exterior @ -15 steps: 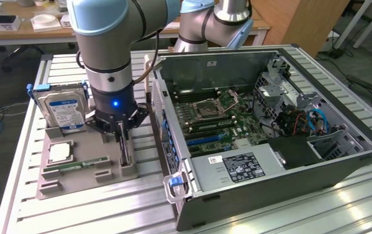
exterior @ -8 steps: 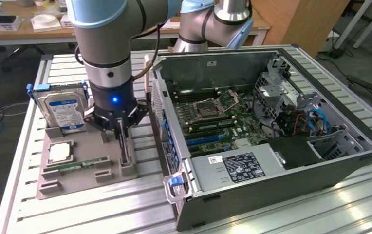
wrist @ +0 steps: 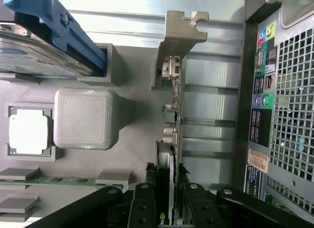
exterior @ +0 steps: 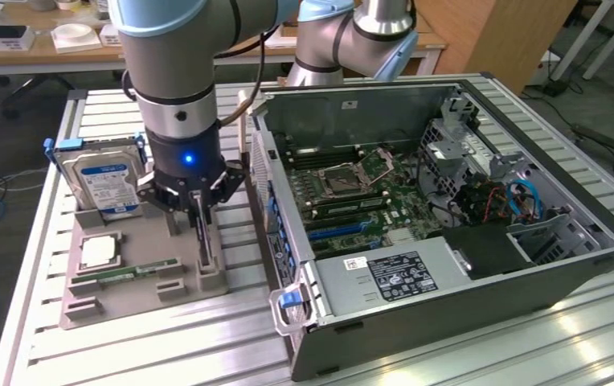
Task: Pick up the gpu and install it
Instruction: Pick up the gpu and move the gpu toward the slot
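Aluminium table (exterior: 564, 338): slatted top, carries everything below.
PC case (exterior: 425, 314): dark tower lying on its side toward the exterior view's right, side panel off, motherboard (exterior: 361, 193) exposed.
Arm (exterior: 173, 72): grey and blue, comes straight down over the fixture, just beside the case's rear panel.
Fixture (exterior: 124, 301): grey printed tray on the exterior view's left, touching the table, close alongside the case.
Hard drive (exterior: 108, 181): blue label, blue carrier, stands upright at the tray's far end.
gpu (wrist: 176, 105): thin dark card on edge in the tray slot nearest the case. Silver bracket is at the end away from the gripper, next to a grey post. Can't tell if it sits fully in the slot.
Gripper (wrist: 167, 174): black, lowered onto the card's near end. Jaws are half closed, one on each face of the card, pinching it.
CPU (exterior: 98, 252): silver square, flat in its tray pocket.
Memory stick (exterior: 124, 276): slim green strip lying beside the CPU pocket.
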You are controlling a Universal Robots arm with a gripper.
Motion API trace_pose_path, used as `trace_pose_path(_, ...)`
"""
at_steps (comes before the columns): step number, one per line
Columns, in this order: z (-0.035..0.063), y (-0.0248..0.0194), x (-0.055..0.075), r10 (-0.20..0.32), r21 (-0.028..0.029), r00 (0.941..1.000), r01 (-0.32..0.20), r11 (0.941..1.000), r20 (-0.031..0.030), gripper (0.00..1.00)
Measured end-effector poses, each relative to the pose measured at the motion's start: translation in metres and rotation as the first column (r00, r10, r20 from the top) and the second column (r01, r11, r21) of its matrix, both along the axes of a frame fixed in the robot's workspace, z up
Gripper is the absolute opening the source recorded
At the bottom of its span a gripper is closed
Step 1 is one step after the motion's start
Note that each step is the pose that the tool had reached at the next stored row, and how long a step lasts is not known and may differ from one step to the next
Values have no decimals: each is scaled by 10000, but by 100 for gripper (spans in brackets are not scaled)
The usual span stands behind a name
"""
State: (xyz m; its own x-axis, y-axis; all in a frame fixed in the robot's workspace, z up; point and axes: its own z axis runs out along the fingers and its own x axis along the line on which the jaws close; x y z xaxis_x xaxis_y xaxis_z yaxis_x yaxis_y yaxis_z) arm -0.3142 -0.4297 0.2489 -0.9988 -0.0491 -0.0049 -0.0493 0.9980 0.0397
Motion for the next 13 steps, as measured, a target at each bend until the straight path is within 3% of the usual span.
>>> trace_pose_path(13,46,0,0,0,-1,10000,0,10000,0,27)
